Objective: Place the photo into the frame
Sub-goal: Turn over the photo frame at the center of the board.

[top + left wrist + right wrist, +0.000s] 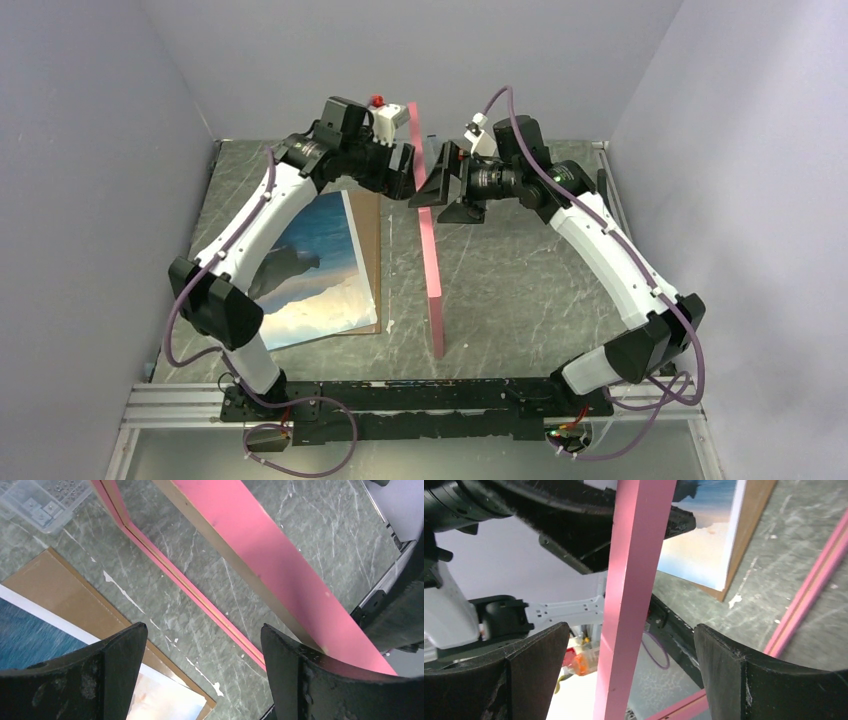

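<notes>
The pink frame [432,270] stands upright on its long edge in the middle of the table, edge-on to the top view. My right gripper [432,188] is open and straddles its top bar [634,580], with a gap to each finger. My left gripper [405,185] is open and empty just left of that bar; in the left wrist view [202,650] the pink bar [260,545] passes behind its right finger. The photo [310,260] of sea, dark mountains and pale sky lies flat on a brown backing board [368,250] to the frame's left, also showing in both wrist views [30,635] [704,535].
A small clear plastic compartment box [42,500] sits on the table beyond the board's far end. Grey walls close in the left, right and back sides. The metal rail [400,395] carrying both arm bases runs along the near edge.
</notes>
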You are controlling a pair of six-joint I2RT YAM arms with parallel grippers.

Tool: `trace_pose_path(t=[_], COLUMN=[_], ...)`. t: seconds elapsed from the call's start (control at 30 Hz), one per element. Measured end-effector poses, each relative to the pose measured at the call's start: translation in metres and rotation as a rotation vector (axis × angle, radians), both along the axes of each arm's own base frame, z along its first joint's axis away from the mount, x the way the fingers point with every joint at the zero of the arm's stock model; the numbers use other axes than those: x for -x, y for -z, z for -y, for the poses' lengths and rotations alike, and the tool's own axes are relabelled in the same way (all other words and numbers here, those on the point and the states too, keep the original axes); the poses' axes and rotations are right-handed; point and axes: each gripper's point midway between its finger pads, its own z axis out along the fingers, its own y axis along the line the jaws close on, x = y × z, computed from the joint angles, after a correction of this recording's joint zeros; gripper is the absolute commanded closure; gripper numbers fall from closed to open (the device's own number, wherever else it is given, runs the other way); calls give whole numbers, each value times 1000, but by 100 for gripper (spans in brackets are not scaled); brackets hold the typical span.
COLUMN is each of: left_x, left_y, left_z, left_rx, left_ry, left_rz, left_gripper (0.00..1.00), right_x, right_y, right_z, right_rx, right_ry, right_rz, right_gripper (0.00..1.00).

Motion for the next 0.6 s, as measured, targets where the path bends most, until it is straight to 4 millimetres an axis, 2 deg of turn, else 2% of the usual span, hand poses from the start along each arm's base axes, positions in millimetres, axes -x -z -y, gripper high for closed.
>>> trace_pose_path(t=[0.2,0.47,0.6], left_x=[-9,-19,-23], left_y=[20,34,34], left_z=[17,22,20], left_rx=[-32,-72,-79], left_ry=[14,-6,-22], left_rz=[-23,-26,-12], left_gripper=[10,10,10], right_x=[4,11,8], right_y=[2,8,12], right_z=[22,55,70], right_rx=[136,298,376], right_ry=[27,84,122], right_rz=[48,99,118], right_gripper=[2,28,35])
